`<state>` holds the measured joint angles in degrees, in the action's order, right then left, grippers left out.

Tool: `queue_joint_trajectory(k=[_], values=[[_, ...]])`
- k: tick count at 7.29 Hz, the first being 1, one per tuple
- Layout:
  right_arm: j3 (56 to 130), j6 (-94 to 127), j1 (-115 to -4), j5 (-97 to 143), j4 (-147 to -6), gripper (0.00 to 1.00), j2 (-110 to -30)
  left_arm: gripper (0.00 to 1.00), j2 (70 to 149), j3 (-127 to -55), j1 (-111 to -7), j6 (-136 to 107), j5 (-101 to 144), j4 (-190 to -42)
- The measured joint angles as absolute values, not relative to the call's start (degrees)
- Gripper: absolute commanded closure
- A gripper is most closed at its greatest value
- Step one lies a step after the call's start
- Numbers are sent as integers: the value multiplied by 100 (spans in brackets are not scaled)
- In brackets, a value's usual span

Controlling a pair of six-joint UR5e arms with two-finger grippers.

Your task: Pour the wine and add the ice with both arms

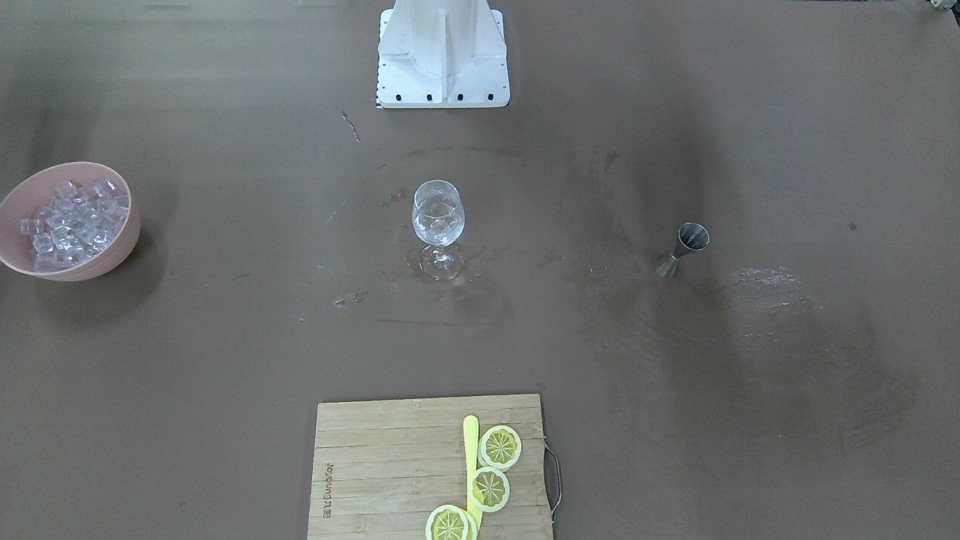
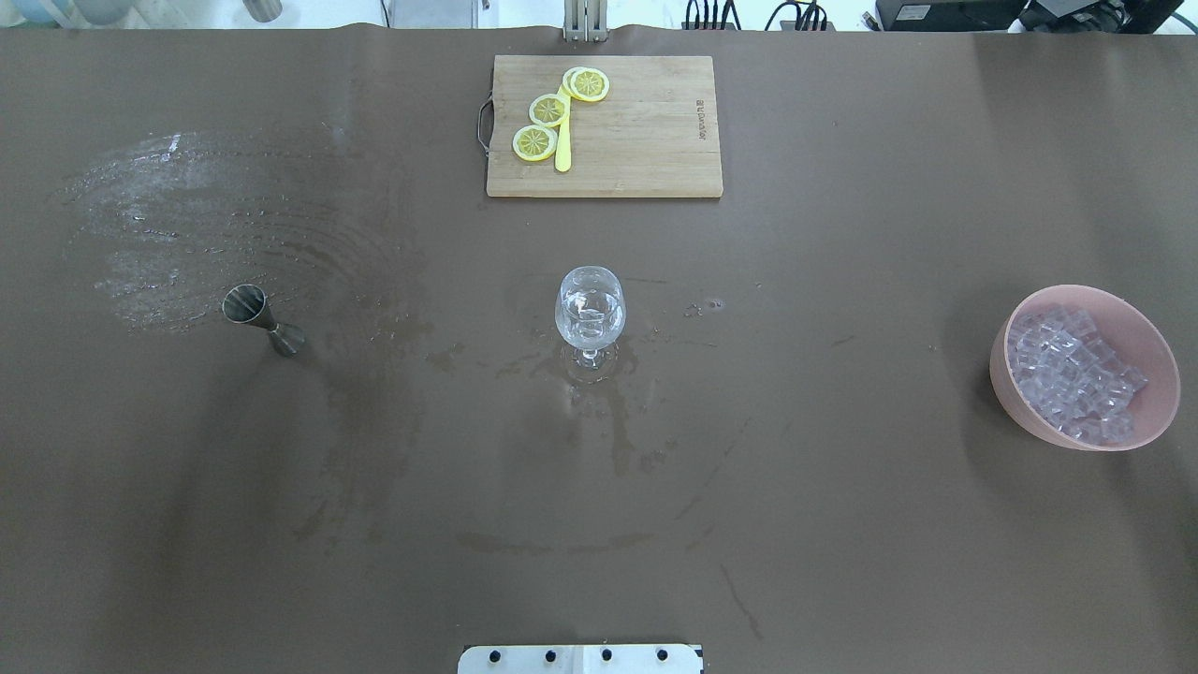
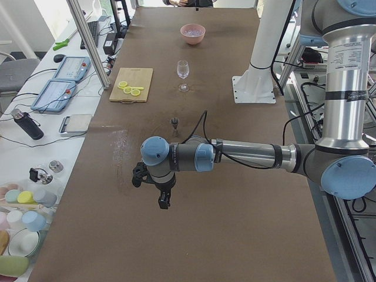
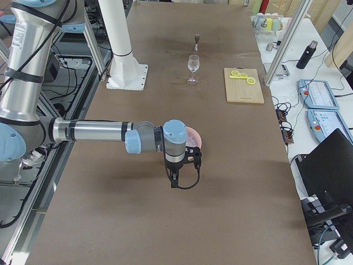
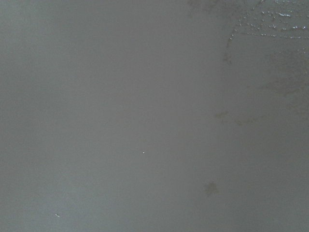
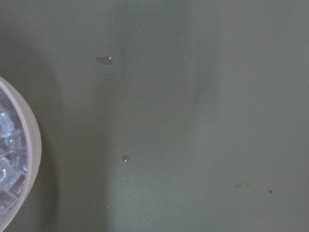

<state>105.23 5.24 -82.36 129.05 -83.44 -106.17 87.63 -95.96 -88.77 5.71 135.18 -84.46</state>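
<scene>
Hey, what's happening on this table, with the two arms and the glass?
Nothing seems to be held right now. The left arm's claw hangs over bare table at its end, short of the metal jigger. The right arm's claw hangs just beside the pink bowl of ice. The wine glass stands upright mid-table, untouched. Whether the claws are open, I cannot tell.
</scene>
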Motion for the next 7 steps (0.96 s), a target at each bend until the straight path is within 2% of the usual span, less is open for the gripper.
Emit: queue_joint_trajectory(k=[3, 7], values=[[10477, 537, -8316, 12907, -8544, 0, -10437, 2, 8763, -9574, -8877, 573, 13518, -8452], [10245, 470, -8323, 12518, -9556, 0, -9451, 2, 8765, -9570, -8877, 580, 13518, -8455]])
